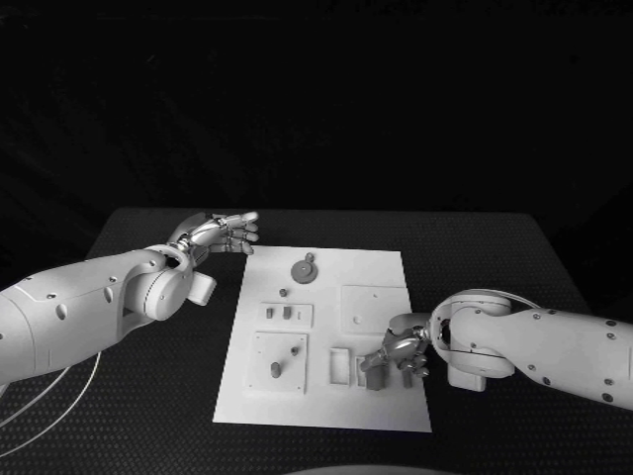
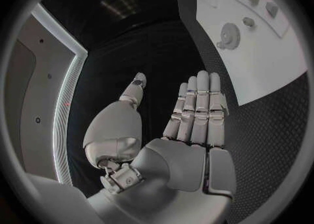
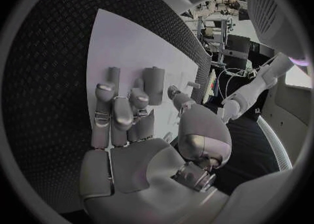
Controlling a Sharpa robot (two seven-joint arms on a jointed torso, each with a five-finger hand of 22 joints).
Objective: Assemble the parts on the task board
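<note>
The white task board (image 1: 388,272) lies in the middle of the black table. On it are a grey gear (image 1: 304,270) at the far end, two small pegs (image 1: 280,313) in a square plate, and a part (image 1: 277,369) on the near left plate. My left hand (image 1: 220,236) hovers off the board's far left corner, fingers straight and apart, holding nothing; its wrist view shows the hand (image 2: 190,114) with the gear (image 2: 230,35) and board (image 2: 275,62) beyond. My right hand (image 1: 398,354) sits over the board's near right part, fingers (image 3: 121,106) curled above the board (image 3: 124,41), hiding what lies under them.
A small rectangular frame (image 1: 341,366) lies just left of my right hand, and a blank square plate (image 1: 371,307) sits beyond it. Bare table (image 1: 502,247) stretches to the right of the board. Thin cables (image 1: 32,406) hang off the table's near left side.
</note>
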